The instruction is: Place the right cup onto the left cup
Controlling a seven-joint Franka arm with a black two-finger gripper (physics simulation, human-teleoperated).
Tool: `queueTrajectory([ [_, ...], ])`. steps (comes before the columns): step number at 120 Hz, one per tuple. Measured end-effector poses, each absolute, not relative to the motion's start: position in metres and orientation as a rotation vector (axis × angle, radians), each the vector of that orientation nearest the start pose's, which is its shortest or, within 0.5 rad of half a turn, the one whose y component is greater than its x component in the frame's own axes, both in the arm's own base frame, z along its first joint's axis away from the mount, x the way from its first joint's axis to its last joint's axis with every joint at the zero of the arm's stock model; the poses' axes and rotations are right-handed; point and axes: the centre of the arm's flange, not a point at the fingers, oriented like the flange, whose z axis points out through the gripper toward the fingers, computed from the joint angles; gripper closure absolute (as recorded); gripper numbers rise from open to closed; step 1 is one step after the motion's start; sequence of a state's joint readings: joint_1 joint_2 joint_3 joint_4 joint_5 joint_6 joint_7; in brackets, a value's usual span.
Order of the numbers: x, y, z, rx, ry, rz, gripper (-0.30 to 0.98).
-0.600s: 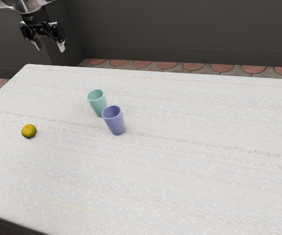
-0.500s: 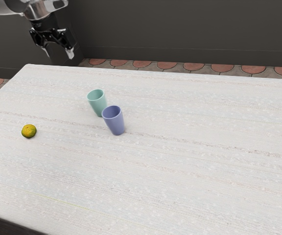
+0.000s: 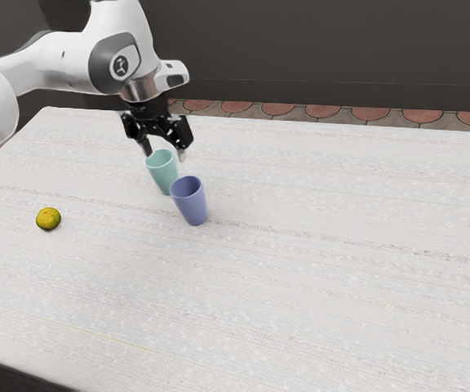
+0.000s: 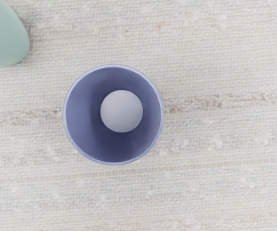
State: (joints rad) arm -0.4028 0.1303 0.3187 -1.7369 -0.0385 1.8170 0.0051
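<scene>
Pale tabletop (image 3: pixel 325 229) spreads wide to its edges around green cup (image 3: pixel 162 172) and blue cup (image 3: pixel 192 204), claw (image 3: pixel 164 154) above, fingers (image 3: pixel 181 156) apart.

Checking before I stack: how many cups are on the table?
2: the blue cup stands upright on the table, and the teal cup stands upright nearby, farther toward the exterior view's left.

Exterior view: the blue cup (image 3: pixel 192 207) hides part of the green cup (image 3: pixel 161 171) low on its side — the view's edges crop the arm (image 3: pixel 54 62) and desk (image 3: pixel 317 253). Wrist view: the green cup is cut off — its mouth mostly unseen.
</scene>
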Motion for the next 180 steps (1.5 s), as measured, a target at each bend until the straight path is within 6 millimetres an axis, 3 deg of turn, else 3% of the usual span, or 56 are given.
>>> queueTrajectory([
  [22, 0.583, -0.077, 0.439, -3.158, -0.066, 0.067, 0.02],
  [43, 0.595, -0.076, 0.412, -3.143, -0.232, -0.013, 0.02],
  [87, 0.614, -0.080, 0.376, -3.109, -0.432, -0.097, 0.02],
  [123, 0.627, -0.082, 0.365, -3.088, -0.524, -0.125, 0.03],
  [136, 0.628, -0.082, 0.359, -3.083, -0.550, -0.115, 0.15],
  [162, 0.627, -0.081, 0.349, -3.074, -0.593, -0.091, 0.54],
  [180, 0.626, -0.080, 0.347, -3.070, -0.616, -0.083, 0.68],
])
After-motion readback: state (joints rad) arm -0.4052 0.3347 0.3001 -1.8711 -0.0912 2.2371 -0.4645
